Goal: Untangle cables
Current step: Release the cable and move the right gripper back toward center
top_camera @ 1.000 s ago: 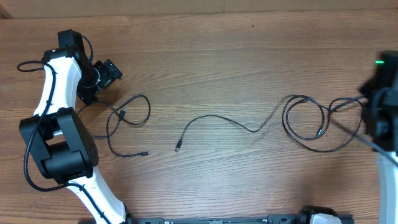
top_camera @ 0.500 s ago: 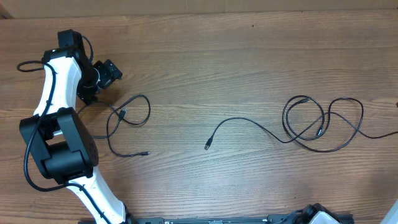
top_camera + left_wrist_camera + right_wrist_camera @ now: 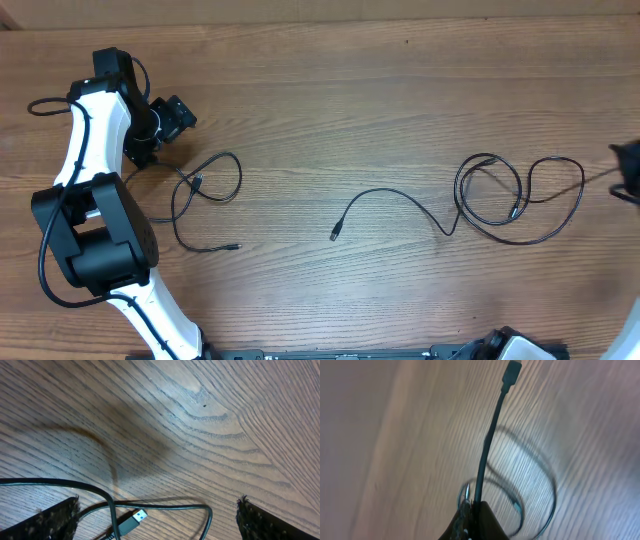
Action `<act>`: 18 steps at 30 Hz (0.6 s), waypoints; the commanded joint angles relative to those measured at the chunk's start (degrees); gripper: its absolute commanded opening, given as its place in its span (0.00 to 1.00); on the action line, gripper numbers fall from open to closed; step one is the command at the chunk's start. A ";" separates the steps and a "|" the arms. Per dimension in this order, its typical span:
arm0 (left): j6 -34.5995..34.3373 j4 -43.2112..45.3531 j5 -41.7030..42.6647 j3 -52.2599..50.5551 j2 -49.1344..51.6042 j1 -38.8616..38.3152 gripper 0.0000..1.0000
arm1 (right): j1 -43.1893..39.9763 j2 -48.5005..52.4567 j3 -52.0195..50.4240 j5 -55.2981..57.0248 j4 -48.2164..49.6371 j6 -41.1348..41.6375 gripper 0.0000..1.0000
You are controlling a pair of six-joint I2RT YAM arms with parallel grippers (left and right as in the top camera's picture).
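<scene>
Two thin black cables lie on the wooden table. The left cable (image 3: 208,190) makes a loose loop, and its USB plug (image 3: 132,521) lies on the table below my left gripper's (image 3: 157,521) open fingers (image 3: 47,522). In the overhead view the left gripper (image 3: 172,118) sits just up and left of that loop. The right cable (image 3: 500,205) forms two overlapping loops, with a free tail ending in a plug (image 3: 334,236) near mid-table. My right gripper (image 3: 474,512) is shut on a strand of this cable (image 3: 487,445), whose small plug (image 3: 511,371) sticks up beyond the fingers. It shows at the right edge (image 3: 628,165) overhead.
The left arm's white and black links (image 3: 95,230) stand along the table's left side. A thicker black arm wire (image 3: 45,104) curls at the far left. Bare wood (image 3: 330,120) spans the space between the two cables.
The right cable's free tail slid right toward the loops, and the loops stayed in place. The right gripper left the overhead view and now shows again at the right edge. The left arm stayed still.
</scene>
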 commanded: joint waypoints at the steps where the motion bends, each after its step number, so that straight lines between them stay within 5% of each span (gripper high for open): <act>1: -0.79 -0.09 -0.66 0.81 -0.90 -0.09 0.99 | 3.65 3.80 0.81 -3.37 -0.13 -1.77 0.04; 15: -0.79 -0.09 -0.66 0.81 -0.90 -0.09 0.99 | 18.71 20.41 0.81 -3.10 0.66 -1.77 0.05; 18: -0.79 -0.09 -0.66 0.81 -0.90 -0.09 0.99 | 20.48 22.36 0.81 -3.13 0.81 -1.77 0.28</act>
